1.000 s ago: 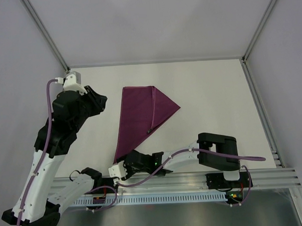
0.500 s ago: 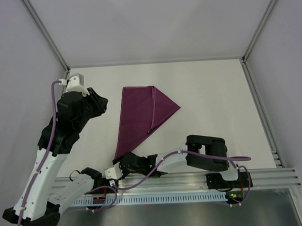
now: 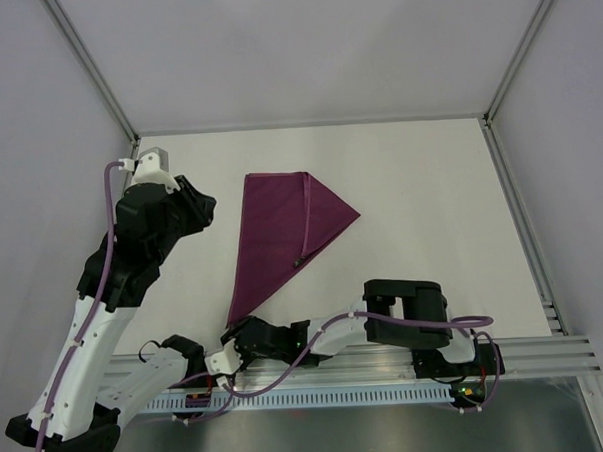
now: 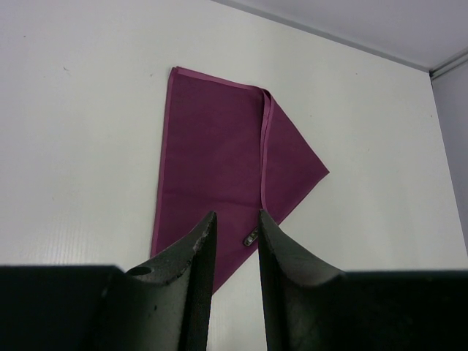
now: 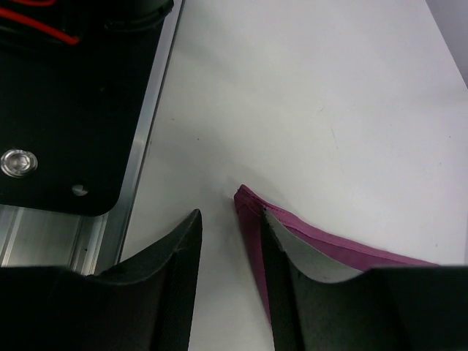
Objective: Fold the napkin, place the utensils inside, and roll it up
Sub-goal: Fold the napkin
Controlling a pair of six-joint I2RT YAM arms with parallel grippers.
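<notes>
While the napkin [image 3: 282,227] lies folded into a tapering wedge left of the table's [image 3: 431,200] middle, its narrow point toward the near edge and a small metal tip [image 4: 250,238] showing at its fold, the right gripper [image 5: 230,213] sits low just beside that point, jaws partly apart and gripping nothing. The left gripper [image 4: 236,216] hangs over the table's left side, jaws narrowly apart, empty.

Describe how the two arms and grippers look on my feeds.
The left arm and right arm match: white links, black joint housings, a purple cable clipped along each. The left gripper and right gripper both have two matte black fingers, curved and tapering to narrow tips.
</notes>
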